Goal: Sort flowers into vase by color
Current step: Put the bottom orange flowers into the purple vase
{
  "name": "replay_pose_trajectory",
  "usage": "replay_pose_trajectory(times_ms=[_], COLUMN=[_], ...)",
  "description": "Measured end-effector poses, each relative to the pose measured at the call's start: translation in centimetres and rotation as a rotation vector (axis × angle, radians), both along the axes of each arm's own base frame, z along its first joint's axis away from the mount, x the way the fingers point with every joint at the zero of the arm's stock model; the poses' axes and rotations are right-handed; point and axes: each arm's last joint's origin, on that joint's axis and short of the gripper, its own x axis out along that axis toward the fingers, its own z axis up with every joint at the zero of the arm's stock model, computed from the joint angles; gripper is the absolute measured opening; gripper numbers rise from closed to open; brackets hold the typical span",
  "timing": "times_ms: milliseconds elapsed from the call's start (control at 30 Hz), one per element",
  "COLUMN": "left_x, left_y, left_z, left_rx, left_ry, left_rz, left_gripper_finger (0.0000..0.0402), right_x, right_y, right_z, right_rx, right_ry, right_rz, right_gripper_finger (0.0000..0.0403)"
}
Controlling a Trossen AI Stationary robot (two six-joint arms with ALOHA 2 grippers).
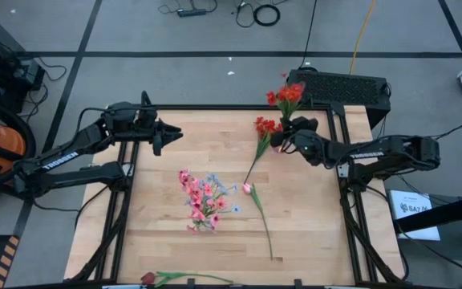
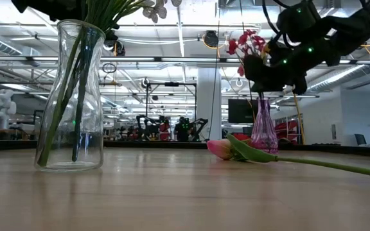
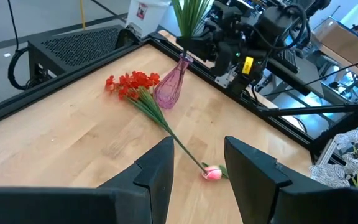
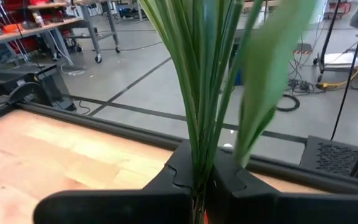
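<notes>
1. Above the pink vase (image 3: 168, 91), our right gripper (image 1: 285, 131) is closed tight on a bunch of red flowers (image 1: 289, 94), with their green stems (image 4: 197, 93) pinched between its fingers.
2. We judge the step is to lower this bunch into the vase; we should keep the stems upright over its narrow neck and let go only when they are inside.
3. The bunch stands near vertical, blossoms up.
4. Beside the pink vase, a second red spray (image 1: 264, 126) lies on the table (image 1: 311, 225), its stem running away from the vase toward a pink bud (image 1: 247, 189).
5. Our left gripper (image 1: 167, 135) waits well apart from the vase, fingers partly open and empty.
</notes>
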Motion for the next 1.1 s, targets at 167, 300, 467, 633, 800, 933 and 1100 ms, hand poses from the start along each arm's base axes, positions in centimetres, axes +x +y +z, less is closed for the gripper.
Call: replay_pose_trajectory(times_ms=[167, 300, 467, 633, 800, 933, 1100], left_x=[0.0, 0.0, 0.0, 0.0, 0.0, 0.0, 0.0], left_y=[0.0, 0.0, 0.0, 0.0, 0.0, 0.0, 0.0], left_z=[0.0, 0.0, 0.0, 0.0, 0.0, 0.0, 0.0], left_rx=[0.0, 0.0, 0.0, 0.0, -0.002, -0.002, -0.002], left_ry=[0.001, 0.0, 0.0, 0.0, 0.0, 0.0, 0.001], left_rz=[0.001, 0.001, 0.001, 0.001, 0.002, 0.002, 0.002], left_gripper_finger=[0.0148, 0.0148, 0.0148, 0.0148, 0.0148, 0.0148, 0.0148], right_x=[-0.4, -0.4, -0.3, -0.3, -0.3, -0.5, -1.1], right_y=[0.3, 0.3, 0.4, 0.4, 0.5, 0.7, 1.4], right_z=[-0.9, -0.9, -1.0, -1.0, -0.8, -0.2, 1.5], right_rx=[0.004, -0.009, -0.002, 0.007, 0.009, -0.006, -0.06], right_ry=[0.004, 0.045, 0.058, 0.057, 0.049, 0.027, -0.004], right_rz=[0.01, 0.033, 0.078, 0.107, 0.128, 0.139, 0.17], right_gripper_finger=[0.0006, 0.0024, 0.0058, 0.01, 0.0132, 0.0146, 0.015])
